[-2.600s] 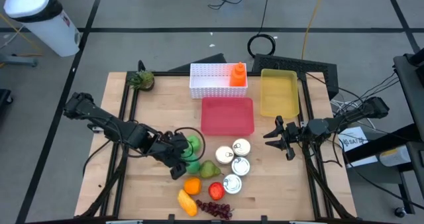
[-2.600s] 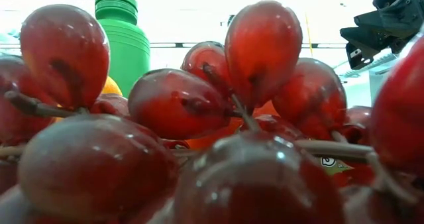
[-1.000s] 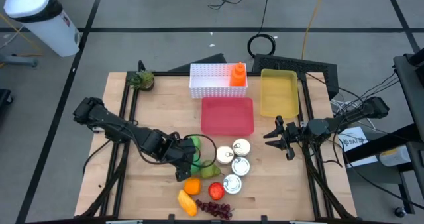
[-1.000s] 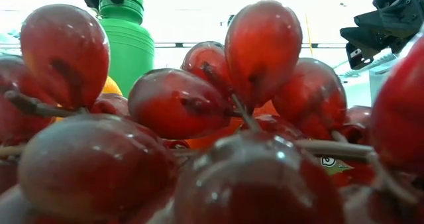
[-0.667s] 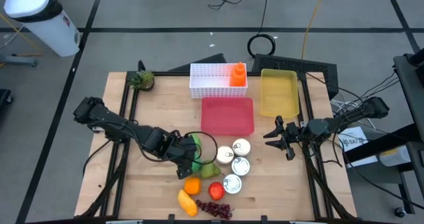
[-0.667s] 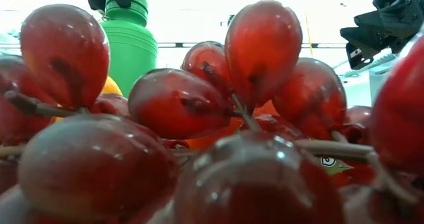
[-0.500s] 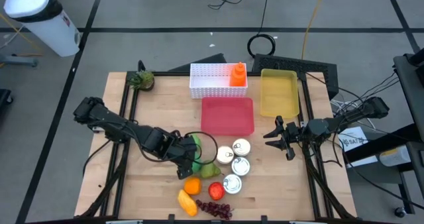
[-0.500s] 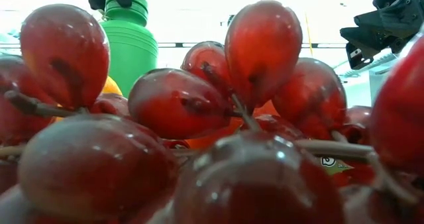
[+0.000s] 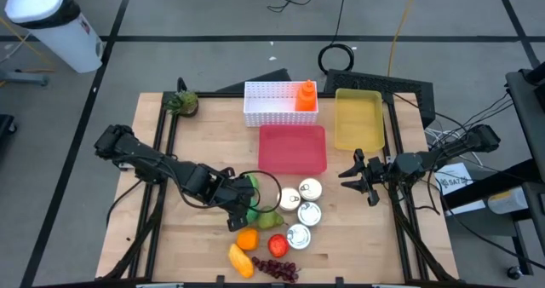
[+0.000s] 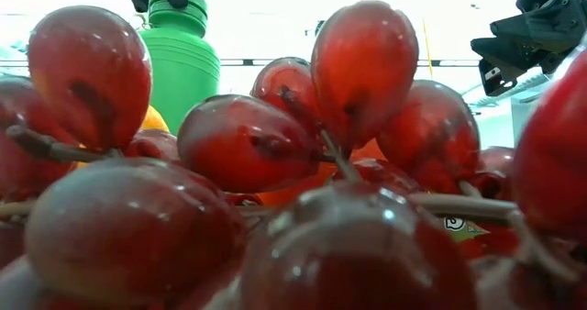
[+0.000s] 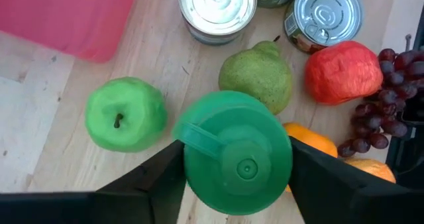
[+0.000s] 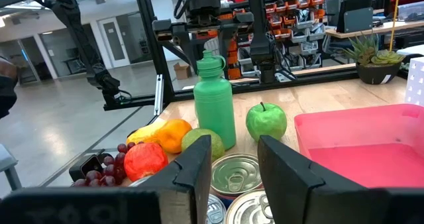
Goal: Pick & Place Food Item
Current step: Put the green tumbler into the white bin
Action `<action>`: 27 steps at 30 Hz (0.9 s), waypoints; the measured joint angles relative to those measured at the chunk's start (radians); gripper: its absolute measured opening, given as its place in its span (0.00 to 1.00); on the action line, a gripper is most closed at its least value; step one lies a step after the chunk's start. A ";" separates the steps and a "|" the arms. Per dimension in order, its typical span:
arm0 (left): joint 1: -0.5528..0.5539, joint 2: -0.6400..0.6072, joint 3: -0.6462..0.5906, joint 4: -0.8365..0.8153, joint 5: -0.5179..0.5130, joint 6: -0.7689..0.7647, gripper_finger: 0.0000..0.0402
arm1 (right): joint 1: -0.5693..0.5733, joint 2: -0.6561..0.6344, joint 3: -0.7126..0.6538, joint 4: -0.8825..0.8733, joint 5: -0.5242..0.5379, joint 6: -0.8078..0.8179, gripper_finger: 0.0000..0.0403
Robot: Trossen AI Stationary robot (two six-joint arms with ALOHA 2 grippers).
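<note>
A green bottle (image 11: 237,159) stands upright on its base among the fruit, and also shows in the right wrist view (image 12: 214,101). My left gripper (image 9: 241,209) hangs right above its cap (image 10: 176,7), pointing down. It is open, with one finger on each side of the cap, and the right wrist view shows gaps between them. A green apple (image 11: 126,114), a pear (image 11: 258,71), a red fruit (image 11: 343,71), an orange (image 12: 173,132) and red grapes (image 11: 381,121) lie around the bottle. My right gripper (image 9: 358,175) waits open near the table's right edge.
Several tins (image 9: 300,211) stand right of the fruit. A red tray (image 9: 292,148), a yellow tray (image 9: 358,118) and a white basket (image 9: 277,109) holding an orange bottle (image 9: 305,95) lie toward the far edge. A small plant (image 9: 181,103) sits at the far left corner.
My left gripper has crept a little toward the table's right above the bottle's cap. The bottle has shifted slightly to the right, and the fruit has stayed in place.
</note>
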 joint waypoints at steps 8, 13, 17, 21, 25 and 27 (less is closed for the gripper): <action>0.006 -0.015 0.000 -0.006 -0.022 -0.006 0.55 | 0.000 0.000 0.000 0.000 0.000 0.000 0.28; 0.017 -0.066 0.000 -0.008 -0.078 -0.020 0.56 | 0.000 0.000 0.000 0.000 0.000 0.000 0.27; 0.030 -0.117 0.000 -0.008 -0.114 -0.001 0.57 | 0.000 0.000 0.000 0.000 0.000 0.000 0.28; 0.055 -0.170 0.000 0.004 -0.158 0.051 0.56 | 0.000 0.000 0.000 0.000 0.000 0.000 0.27; 0.101 -0.236 0.000 0.033 -0.202 0.126 0.57 | 0.000 0.000 0.000 0.000 0.000 0.000 0.27; 0.137 -0.266 0.000 0.035 -0.238 0.158 0.57 | 0.000 0.000 0.000 0.000 0.000 0.000 0.28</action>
